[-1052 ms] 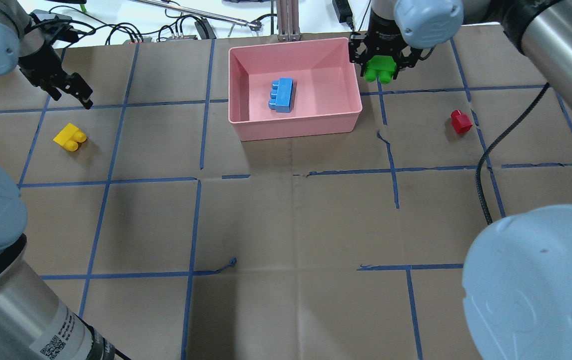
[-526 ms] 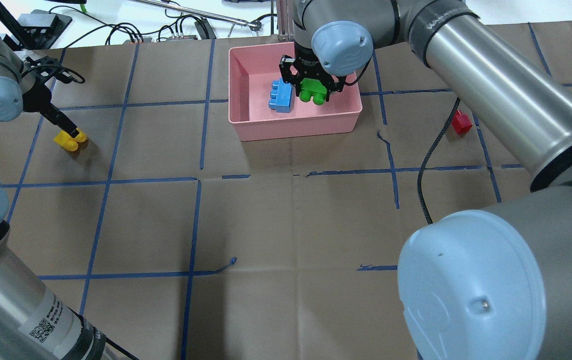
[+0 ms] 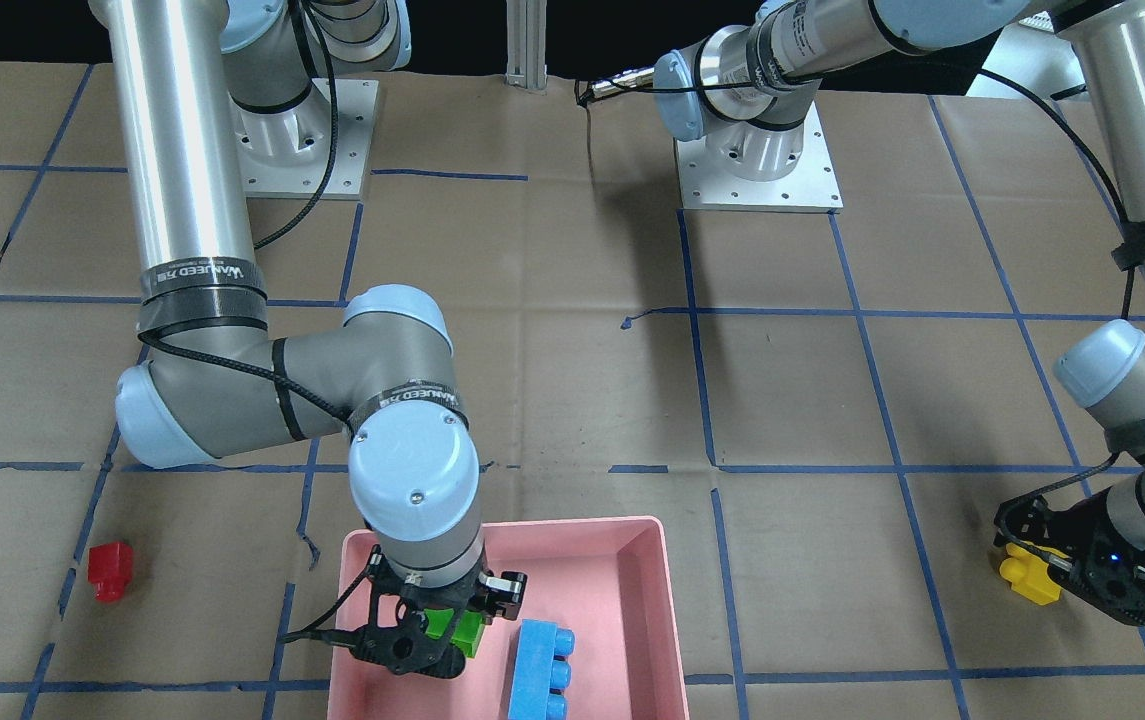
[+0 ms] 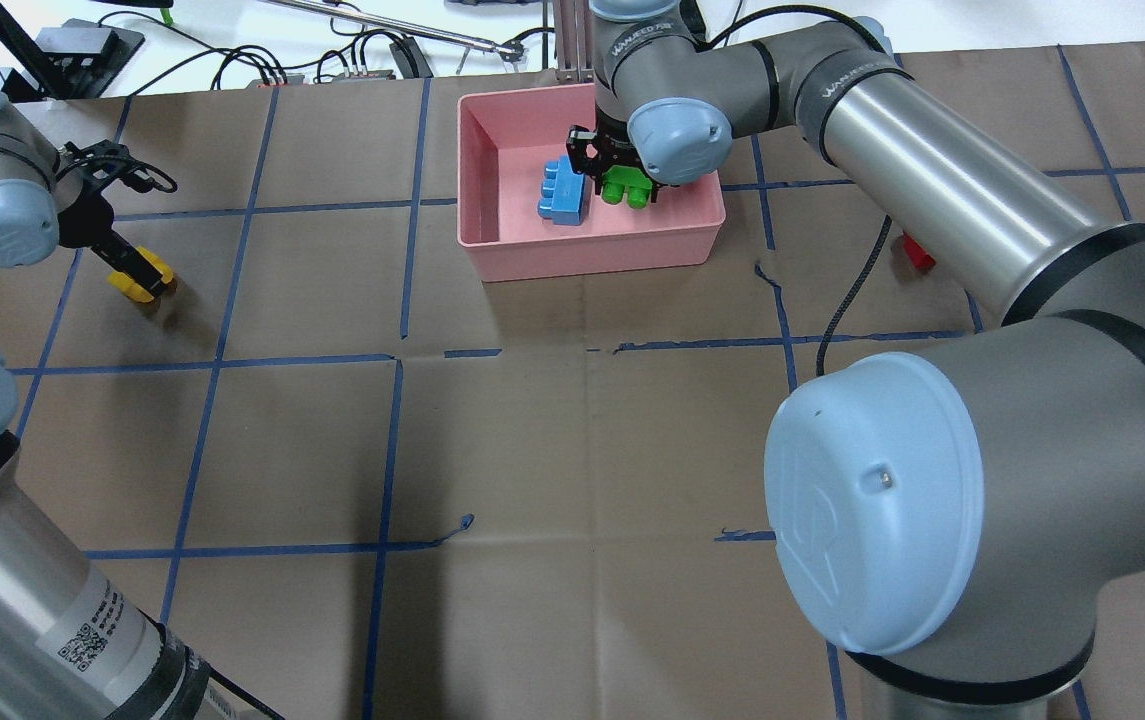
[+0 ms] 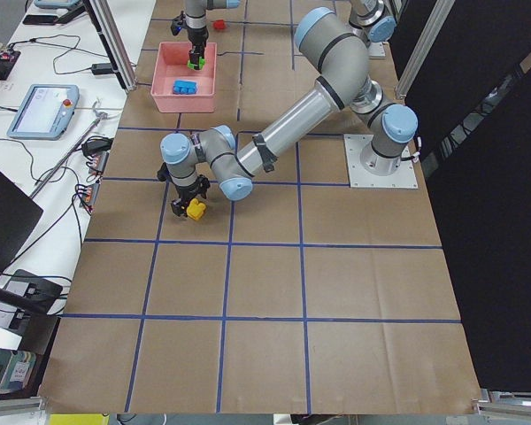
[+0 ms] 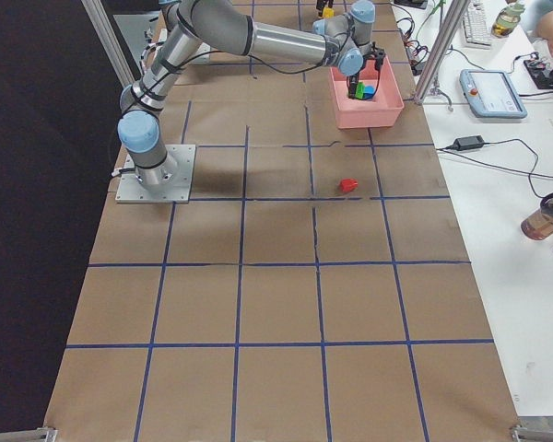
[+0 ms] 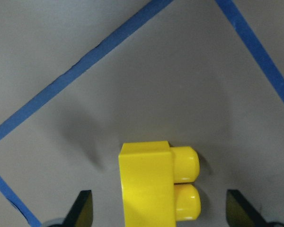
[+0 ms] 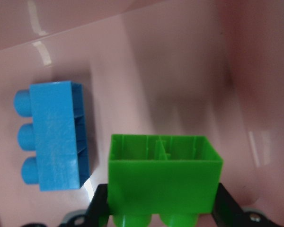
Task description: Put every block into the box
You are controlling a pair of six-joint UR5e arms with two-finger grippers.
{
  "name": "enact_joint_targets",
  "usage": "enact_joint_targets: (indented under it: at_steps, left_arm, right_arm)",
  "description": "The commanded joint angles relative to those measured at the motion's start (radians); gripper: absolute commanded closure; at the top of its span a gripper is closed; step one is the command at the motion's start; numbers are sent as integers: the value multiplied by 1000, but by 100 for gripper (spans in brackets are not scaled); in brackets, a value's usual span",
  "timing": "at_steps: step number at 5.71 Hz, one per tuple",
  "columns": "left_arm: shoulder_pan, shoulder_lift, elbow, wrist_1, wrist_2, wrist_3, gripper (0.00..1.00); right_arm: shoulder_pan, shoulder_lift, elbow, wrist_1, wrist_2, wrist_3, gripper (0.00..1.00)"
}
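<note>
The pink box [image 4: 592, 255] sits near the far edge of the paper-covered table [image 4: 572, 450]. Broad bare surface lies on its near side and on both flanks.

Inside the box, the blue brick [image 4: 564, 190] lies on the floor roughly in the middle, its studs pointing toward the robot's left. Just beside it, the right gripper [image 3: 432, 625] hangs between the walls, opening around the green brick [image 8: 163, 177], whose studs point toward the near wall (whether this brick touches the floor cannot be told). A narrow gap separates green from blue.

Well apart on the left side, the left gripper [image 4: 127, 262] is low over the table. Its fingers [image 7: 83, 208] are spread on either side of the yellow brick [image 7: 149, 187], and space shows between each finger and the brick. The yellow brick rests on the paper near a blue tape line [image 7: 85, 71].

The red brick [image 3: 110, 571] stands alone on the open table on the right side of the box, well apart from it (the right arm partly covers it in the overhead view).
</note>
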Motion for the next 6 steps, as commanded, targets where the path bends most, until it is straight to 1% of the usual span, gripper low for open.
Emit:
enact_joint_targets:
  at_steps: [1, 2, 3, 4, 5, 6]
  left_arm:
    - [0, -8, -2, -2, -2, 3, 15]
    - [-1, -12, -4, -3, 4, 3, 25]
    - [-1, -10, -4, -6, 4, 2, 60]
    - [-1, -10, 2, -14, 7, -3, 100]
    - [-4, 1, 10, -25, 4, -12, 100]
    - [-17, 13, 30, -92, 1, -30, 100]
  right_arm:
    - [-58, -69, -4, 57, 2, -79, 0]
    - [-73, -116, -3, 96, -7, -121, 0]
    - [-135, -149, 9, 122, -7, -308, 0]
    - [-229, -159, 15, 143, -10, -492, 0]
    - [-316, -159, 47, 145, -12, -664, 0]
    - [-402, -157, 115, 140, -15, -759, 0]
